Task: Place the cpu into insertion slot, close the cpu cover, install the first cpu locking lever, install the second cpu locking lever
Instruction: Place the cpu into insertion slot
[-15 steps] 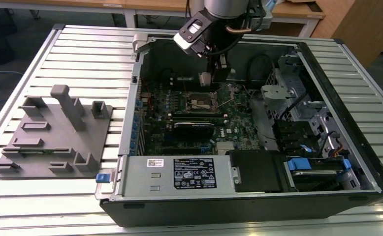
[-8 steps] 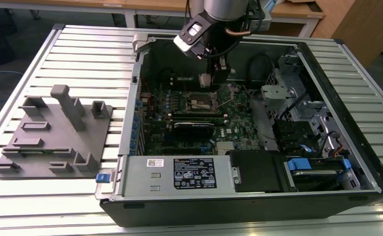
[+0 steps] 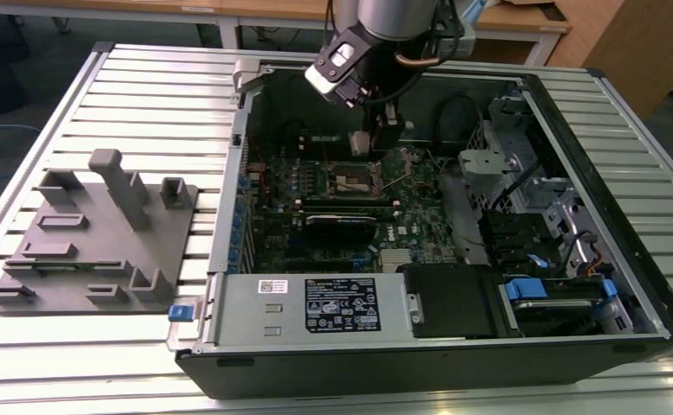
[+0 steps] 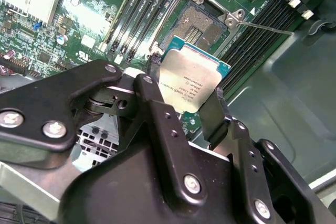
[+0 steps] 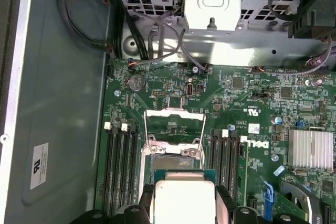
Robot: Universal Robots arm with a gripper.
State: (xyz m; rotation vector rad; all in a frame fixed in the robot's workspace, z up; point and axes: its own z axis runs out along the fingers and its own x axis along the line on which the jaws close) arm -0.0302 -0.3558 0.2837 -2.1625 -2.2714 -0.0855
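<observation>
Gripper (image 4: 185, 93) clamps cpu (image 4: 195, 76) near open insertion slot (image 4: 197, 24).

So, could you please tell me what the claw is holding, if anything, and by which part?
The claw holds the cpu, pinched between its two fingers by two opposite side edges.

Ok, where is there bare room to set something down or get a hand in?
The slatted table is bare beyond and in front of the grey fixture block. Inside the case, the bare metal panel beside the motherboard is free. Crowded: memory slots flank the insertion slot, cables lie nearby, and the gripper holds the cpu close to it.
</observation>
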